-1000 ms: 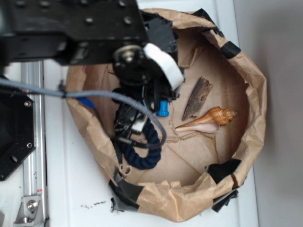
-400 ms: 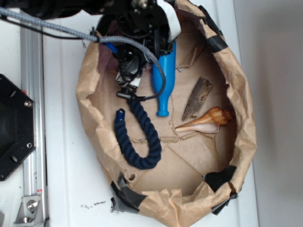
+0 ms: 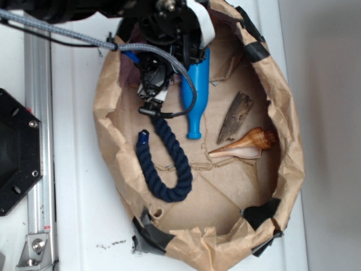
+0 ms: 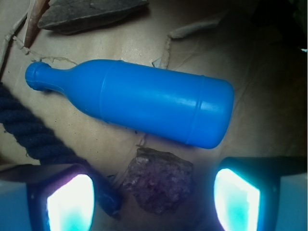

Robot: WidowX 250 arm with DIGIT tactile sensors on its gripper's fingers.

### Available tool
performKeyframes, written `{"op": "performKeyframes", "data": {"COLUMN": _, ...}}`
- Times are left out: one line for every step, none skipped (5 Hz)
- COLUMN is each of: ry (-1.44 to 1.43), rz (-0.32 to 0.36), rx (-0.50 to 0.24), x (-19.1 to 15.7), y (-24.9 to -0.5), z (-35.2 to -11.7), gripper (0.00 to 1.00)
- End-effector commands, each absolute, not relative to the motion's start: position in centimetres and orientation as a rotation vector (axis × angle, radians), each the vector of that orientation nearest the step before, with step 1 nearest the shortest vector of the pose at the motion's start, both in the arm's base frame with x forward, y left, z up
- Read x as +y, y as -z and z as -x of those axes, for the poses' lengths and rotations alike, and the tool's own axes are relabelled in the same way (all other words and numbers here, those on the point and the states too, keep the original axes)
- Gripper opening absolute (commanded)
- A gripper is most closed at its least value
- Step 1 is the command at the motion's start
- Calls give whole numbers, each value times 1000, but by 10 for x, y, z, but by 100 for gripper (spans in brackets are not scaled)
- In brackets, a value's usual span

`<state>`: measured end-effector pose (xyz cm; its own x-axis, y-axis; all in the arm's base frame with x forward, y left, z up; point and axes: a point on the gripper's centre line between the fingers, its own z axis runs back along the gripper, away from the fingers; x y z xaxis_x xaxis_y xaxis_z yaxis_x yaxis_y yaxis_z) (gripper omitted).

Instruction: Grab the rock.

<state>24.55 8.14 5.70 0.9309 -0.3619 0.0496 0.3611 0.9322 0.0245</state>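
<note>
Rock (image 4: 159,185): lying on the brown paper just below the blue bottle (image 4: 132,101), squarely between the two lit fingertips in the wrist view.
Gripper (image 4: 154,202): parted wide, nothing clasped, one pad (image 4: 71,202) left of the rock and the other well to its right; straddling it, likely lined up for a squeeze.
Bottle: on its side, neck toward the rope (image 4: 33,137), its belly near the rock's upper edge, so little spare room on that side.
Paper nest (image 3: 285,101): crumpled walls ringing everything, keeping the pieces corralled.
Bark (image 3: 235,117) and seashell (image 3: 243,144): off to the far side, well apart from the action.
Hidden: rock not visible in the exterior view, covered by the arm and cable.
Cut off: fingertips clipped by the wrist frame's bottom edge; height above the paper hard to judge, perhaps low already.
</note>
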Motion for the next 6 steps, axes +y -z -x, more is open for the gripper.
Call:
{"op": "performKeyframes", "data": {"ry": 366, "rz": -41, "rx": -103, "x": 79, "y": -71, "z": -249, "gripper": 100}}
{"op": "performKeyframes", "data": {"ry": 235, "rz": 22, "rx": -104, "x": 82, "y": -61, "z": -248, "gripper": 100}}
{"op": "performKeyframes", "data": {"ry": 130, "rz": 33, "rx": -111, "x": 80, "y": -56, "z": -248, "gripper": 100}}
{"op": "performKeyframes", "data": {"ry": 104, "rz": 13, "rx": -113, "x": 81, "y": -52, "z": -247, "gripper": 100}}
{"op": "performKeyframes", "data": {"ry": 98, "rz": 12, "rx": -122, "x": 78, "y": -45, "z": -251, "gripper": 100}}
{"op": "performKeyframes", "data": {"ry": 102, "rz": -1, "rx": -107, "x": 76, "y": -33, "z": -256, "gripper": 100}}
